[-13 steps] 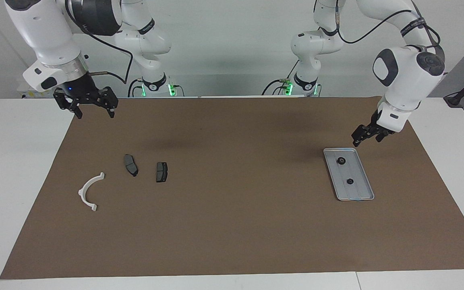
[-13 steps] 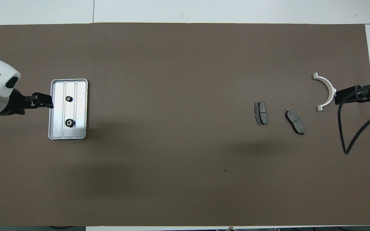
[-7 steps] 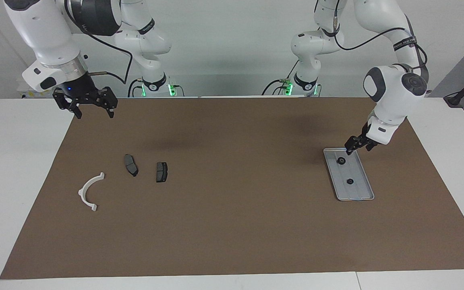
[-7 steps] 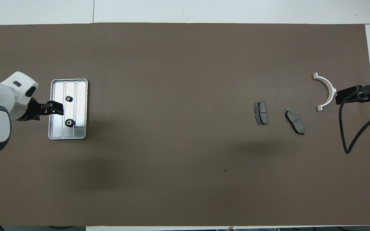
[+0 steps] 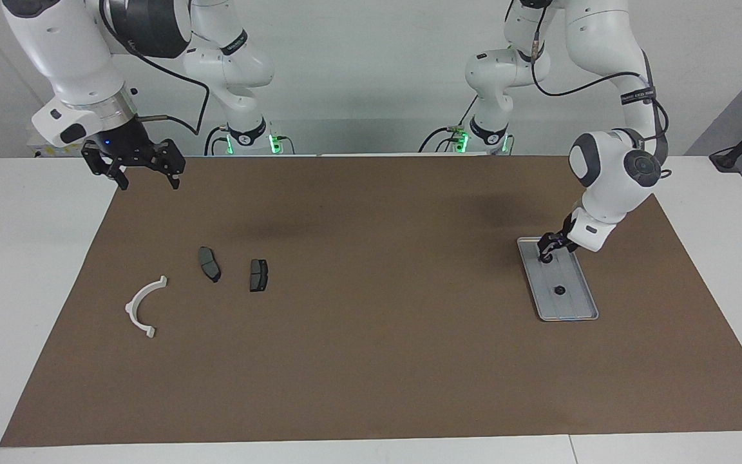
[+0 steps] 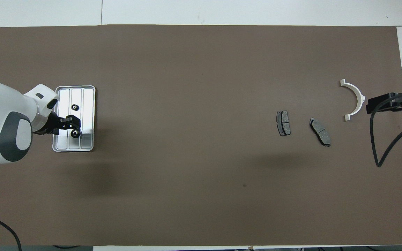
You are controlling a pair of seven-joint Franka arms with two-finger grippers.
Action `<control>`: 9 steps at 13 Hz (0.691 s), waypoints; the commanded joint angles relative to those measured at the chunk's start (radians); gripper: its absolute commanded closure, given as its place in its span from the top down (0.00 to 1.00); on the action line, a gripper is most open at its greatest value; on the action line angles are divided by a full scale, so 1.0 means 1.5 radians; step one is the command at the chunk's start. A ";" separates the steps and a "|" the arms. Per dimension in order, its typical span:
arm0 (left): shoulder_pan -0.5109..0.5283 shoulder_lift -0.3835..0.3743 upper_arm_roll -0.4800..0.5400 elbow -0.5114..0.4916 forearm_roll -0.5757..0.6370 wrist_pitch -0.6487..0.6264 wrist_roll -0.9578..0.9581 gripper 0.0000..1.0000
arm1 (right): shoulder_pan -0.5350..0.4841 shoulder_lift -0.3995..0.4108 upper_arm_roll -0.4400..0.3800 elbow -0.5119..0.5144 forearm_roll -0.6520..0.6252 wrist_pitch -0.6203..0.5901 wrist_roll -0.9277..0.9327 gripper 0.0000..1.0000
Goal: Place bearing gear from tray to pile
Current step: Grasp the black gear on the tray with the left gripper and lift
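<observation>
Two bearing gears are sitting in the tray (image 5: 587,301) at the left arm's end of the worktop (image 5: 371,361): nearer gear (image 6: 75,132), farther gear (image 5: 558,290). The left hand (image 5: 545,252) is resting low over the nearer gear; its fingers are parted most of the way and are not gripping. The right hand (image 5: 145,179) is waiting wide open and empty, in the air near the pile: white arc (image 5: 142,308) and two dark pads (image 5: 210,263), (image 5: 257,275).

Judgement: the gear is looking small, rigid, metal, light but slippery; pinching across its toothed rim is seeming best, centred, to stop it from squirting out.
</observation>
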 commanded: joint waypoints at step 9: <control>-0.008 0.015 0.004 -0.041 -0.001 0.065 0.006 0.66 | -0.010 -0.010 0.007 -0.017 0.004 0.015 -0.007 1.00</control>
